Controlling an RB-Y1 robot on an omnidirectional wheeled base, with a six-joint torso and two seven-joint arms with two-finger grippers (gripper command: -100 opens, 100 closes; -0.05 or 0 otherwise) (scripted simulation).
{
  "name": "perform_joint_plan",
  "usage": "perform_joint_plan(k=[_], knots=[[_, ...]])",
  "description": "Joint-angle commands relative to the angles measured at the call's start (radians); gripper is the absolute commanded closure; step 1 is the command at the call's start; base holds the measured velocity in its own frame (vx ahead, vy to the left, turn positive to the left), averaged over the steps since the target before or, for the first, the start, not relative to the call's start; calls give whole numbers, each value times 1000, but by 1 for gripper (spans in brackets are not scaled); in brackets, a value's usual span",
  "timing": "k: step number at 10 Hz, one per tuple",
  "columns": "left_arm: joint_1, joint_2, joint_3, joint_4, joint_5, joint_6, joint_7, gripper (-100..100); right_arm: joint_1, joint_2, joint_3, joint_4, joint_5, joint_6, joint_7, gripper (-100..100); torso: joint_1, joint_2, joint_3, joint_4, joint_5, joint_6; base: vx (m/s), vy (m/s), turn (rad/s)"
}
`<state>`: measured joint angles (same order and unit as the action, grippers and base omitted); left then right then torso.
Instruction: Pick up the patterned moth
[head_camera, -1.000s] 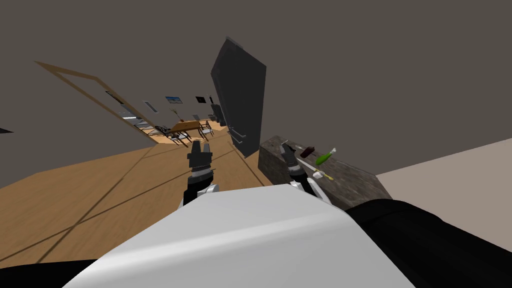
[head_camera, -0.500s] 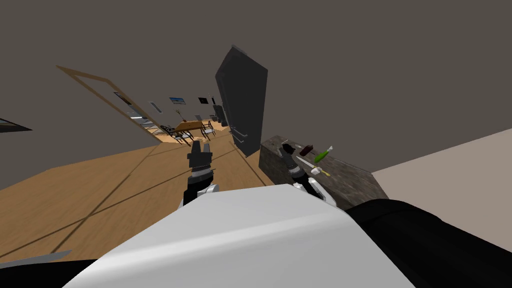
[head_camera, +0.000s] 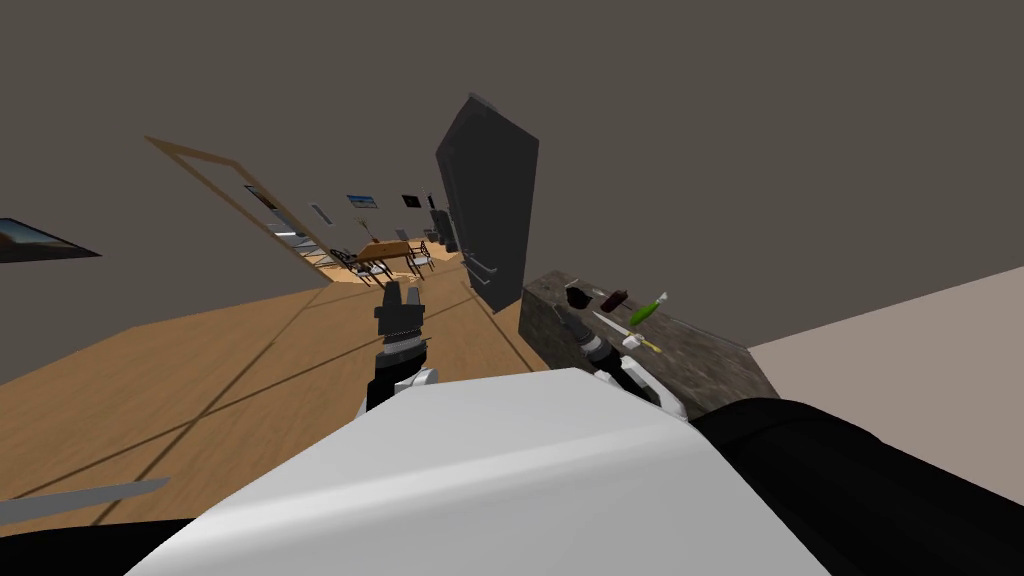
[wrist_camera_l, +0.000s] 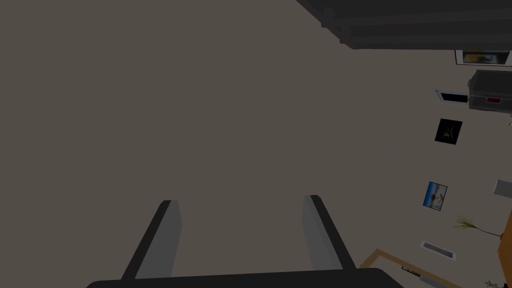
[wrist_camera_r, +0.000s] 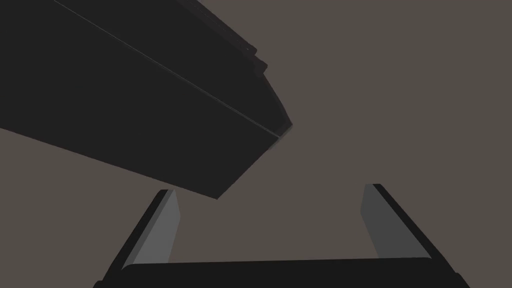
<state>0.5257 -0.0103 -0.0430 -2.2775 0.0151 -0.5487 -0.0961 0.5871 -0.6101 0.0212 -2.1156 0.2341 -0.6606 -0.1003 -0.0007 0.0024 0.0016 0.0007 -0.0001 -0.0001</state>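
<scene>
Moth, as far as can be told, is the small dark reddish-brown thing (head_camera: 614, 299) near the far edge of the mottled, stone-looking counter (head_camera: 705, 370). It lies just beside a green bottle-shaped thing (head_camera: 648, 312) and a thin white blade (head_camera: 606, 322). Right gripper (head_camera: 576, 297) hangs over the counter's near corner, fingers spread wide. Left gripper (head_camera: 400, 296) is over open wooden floor (head_camera: 200, 370), fingers parted, holding nothing. A tall, dark, flat-sided cabinet (head_camera: 490, 200) stands just beyond the counter

Green item (head_camera: 646, 312) and dark item (head_camera: 614, 299) on the mottled counter (head_camera: 705, 362): too small to identify; wall picture (head_camera: 40, 240) cut by the edge
</scene>
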Motion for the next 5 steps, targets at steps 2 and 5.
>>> perform_joint_plan(k=[2,5], knots=[[0,0,0,0,0,0,0,0,4,-71,12,41,12,-13,-8,-100,0,0,0,0,0,0,-36,6,56],[0,0,0,0,0,0,0,0,10,-142,18,66,19,-19,-13,-100,-1,0,0,0,0,0,-31,-7,14]])
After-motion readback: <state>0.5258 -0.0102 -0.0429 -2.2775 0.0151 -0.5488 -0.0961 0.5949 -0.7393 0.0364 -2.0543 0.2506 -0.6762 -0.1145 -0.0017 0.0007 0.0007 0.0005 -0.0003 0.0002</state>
